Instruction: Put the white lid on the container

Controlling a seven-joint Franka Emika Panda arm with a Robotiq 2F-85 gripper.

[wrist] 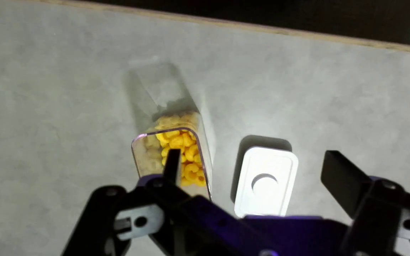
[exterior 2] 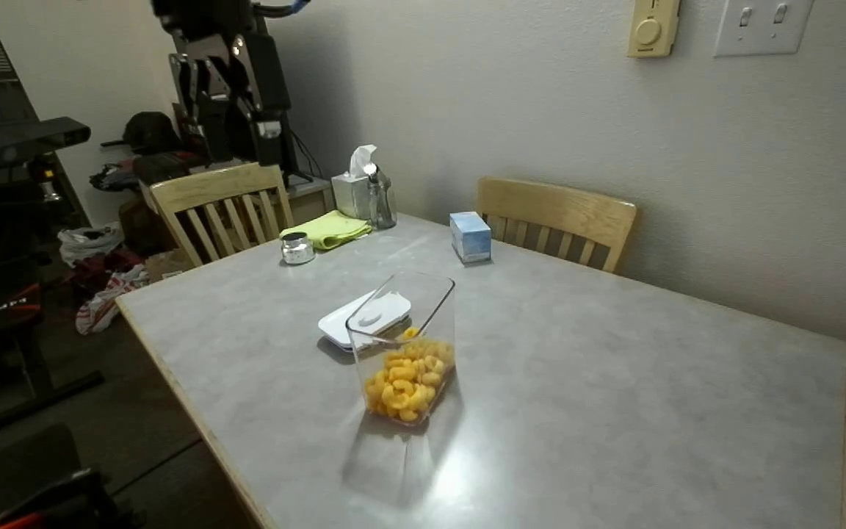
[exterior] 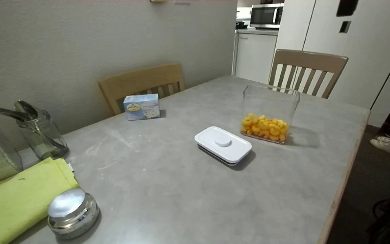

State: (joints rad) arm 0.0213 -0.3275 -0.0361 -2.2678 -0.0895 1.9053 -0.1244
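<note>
Both exterior views overlook the table (exterior 2: 636,382) obliquely, the wrist's apparently steeply.

blue-white tea box (exterior: 142,107) | silver jar (exterior: 73,214) beside yellow-green cloth (exterior: 25,196) | utensils (exterior: 28,110) in glass jar (exterior: 50,127) | 2-toggle switch plate (exterior 2: 763,28)

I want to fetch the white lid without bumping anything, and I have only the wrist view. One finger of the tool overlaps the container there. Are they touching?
Observer: No. In an exterior view the tool hangs in the air, well apart from the container.
Operator: From my angle I can't judge how full it is. Can you?
Observer: Yes. In both exterior views the yellow pieces fill only its lower part.
Operator: Does anything stand outside my picture?
Observer: Yes, a light-blue box stands on the table; both exterior views show it.
</note>
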